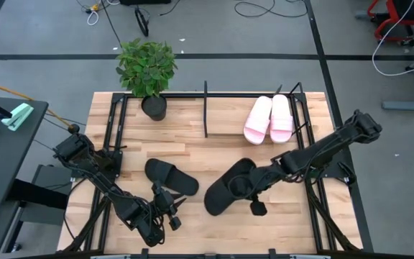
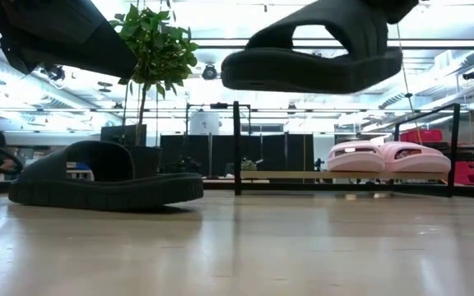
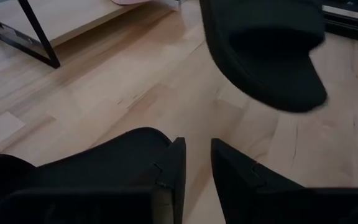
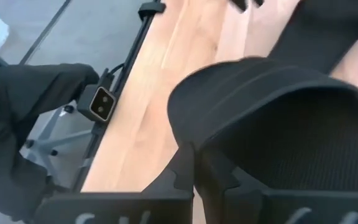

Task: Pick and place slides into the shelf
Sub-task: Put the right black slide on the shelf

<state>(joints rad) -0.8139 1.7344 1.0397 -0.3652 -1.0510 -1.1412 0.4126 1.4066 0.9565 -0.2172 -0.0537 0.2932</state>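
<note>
Black slide (image 1: 228, 191) aloft in right claw (image 1: 252, 188)

Overhead, table-level, two wrist-mounted views

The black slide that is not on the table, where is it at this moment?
The right gripper holds this black slide in the air, above the table's near middle. The other black slide lies to its left; the pink slides sit in the shelf behind.

Both arms over the table front, right one carrying.
Right gripper (image 1: 244, 185) clamped tight, arm stretched inward, raised; left gripper (image 1: 169, 208) empty, fingers slightly parted, arm low.
</note>
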